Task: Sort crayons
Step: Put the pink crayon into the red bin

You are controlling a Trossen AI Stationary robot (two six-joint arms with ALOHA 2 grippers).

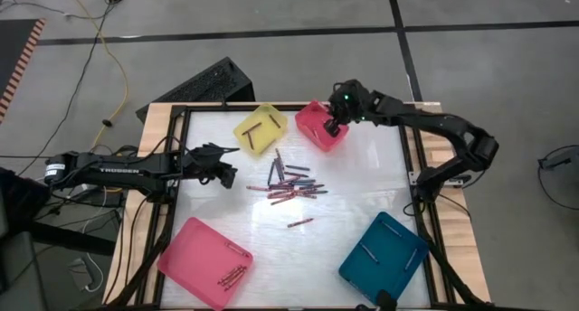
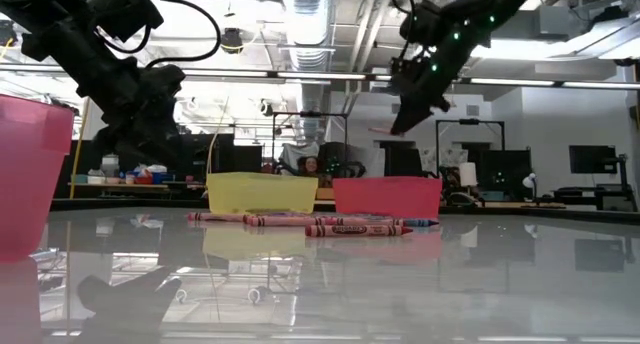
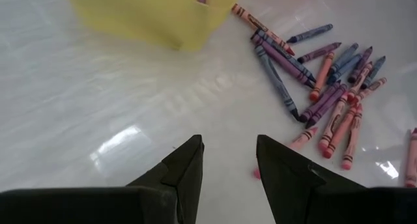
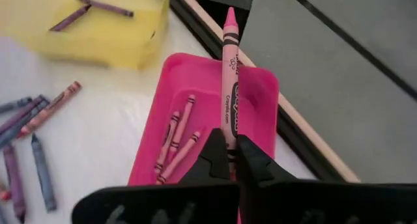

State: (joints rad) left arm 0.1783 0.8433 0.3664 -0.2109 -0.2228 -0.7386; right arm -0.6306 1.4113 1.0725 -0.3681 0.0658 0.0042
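One pink crayon (image 4: 230, 68), light, stiff and snappable, sat pinched near its base in the right gripper (image 4: 232, 149) above the small pink tray (image 4: 257, 97); left gripper (image 3: 229, 160) hovered spread, empty, beside the crayons (image 3: 326, 81).

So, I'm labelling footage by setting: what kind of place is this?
Probably a robotics lab or workshop: exposed ceiling ducts, monitors behind the table, a loose yellow cable on the floor.

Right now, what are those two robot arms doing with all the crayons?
They are sorting crayons into trays. The right claw is shut on a pink crayon, holding it over the small pink tray, which has a few crayons inside. The left claw is open and empty, near the pile of crayons mid-table.
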